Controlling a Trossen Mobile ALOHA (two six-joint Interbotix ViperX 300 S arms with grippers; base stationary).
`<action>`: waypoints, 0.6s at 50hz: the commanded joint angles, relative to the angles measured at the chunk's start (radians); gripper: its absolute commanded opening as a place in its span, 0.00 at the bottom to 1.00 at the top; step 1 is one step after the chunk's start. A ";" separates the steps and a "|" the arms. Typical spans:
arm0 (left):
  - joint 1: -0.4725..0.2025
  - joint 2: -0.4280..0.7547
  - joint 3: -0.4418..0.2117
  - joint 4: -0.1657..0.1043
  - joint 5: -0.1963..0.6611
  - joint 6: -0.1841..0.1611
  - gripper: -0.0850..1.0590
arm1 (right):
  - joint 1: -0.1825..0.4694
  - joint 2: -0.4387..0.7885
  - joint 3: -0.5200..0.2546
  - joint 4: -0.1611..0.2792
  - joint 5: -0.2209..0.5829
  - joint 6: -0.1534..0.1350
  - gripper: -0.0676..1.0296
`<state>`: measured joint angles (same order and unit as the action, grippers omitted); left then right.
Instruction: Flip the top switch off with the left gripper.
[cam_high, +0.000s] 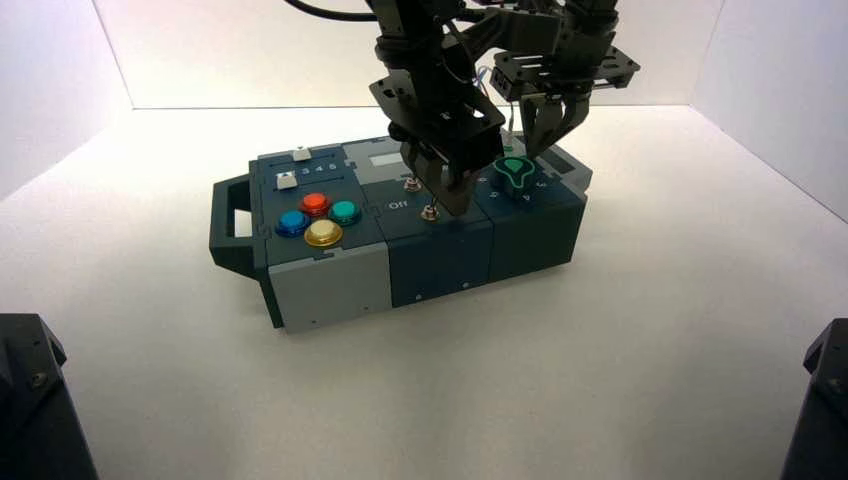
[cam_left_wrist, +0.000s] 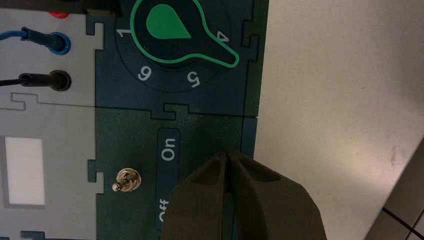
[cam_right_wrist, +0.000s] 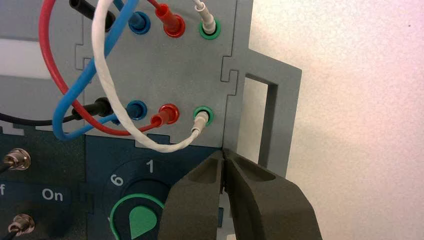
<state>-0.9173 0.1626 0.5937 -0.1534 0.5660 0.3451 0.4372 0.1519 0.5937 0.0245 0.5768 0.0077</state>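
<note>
The left gripper (cam_high: 453, 197), fingers pressed together, hangs low over the box (cam_high: 330, 285). The top switch (cam_high: 411, 184) stands just beside its tips, at ten o'clock. The right gripper (cam_high: 546, 130), also closed, hovers farther away, at two o'clock.

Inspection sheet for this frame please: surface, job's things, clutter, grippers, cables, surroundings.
Surface: white table, bare around the box.
Job's things: two toggle switches by the Off/On label; one shows in the left wrist view.
Clutter: nothing seen.
Grippers: left gripper shut, over the switch panel; right gripper shut, above the green knob.
Cables: red, blue, white and black wires plugged into sockets.
Surroundings: white walls.
</note>
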 joint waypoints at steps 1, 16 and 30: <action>0.031 -0.020 -0.025 0.009 -0.005 0.012 0.05 | 0.011 0.025 0.003 0.005 0.003 0.000 0.04; 0.046 -0.023 -0.029 0.014 0.003 0.023 0.05 | 0.009 0.028 0.003 0.005 0.005 -0.002 0.04; 0.055 -0.015 -0.049 0.014 0.008 0.035 0.05 | 0.009 0.028 0.002 0.005 0.005 -0.002 0.04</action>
<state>-0.9050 0.1626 0.5860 -0.1519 0.5783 0.3682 0.4372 0.1565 0.5906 0.0245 0.5783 0.0077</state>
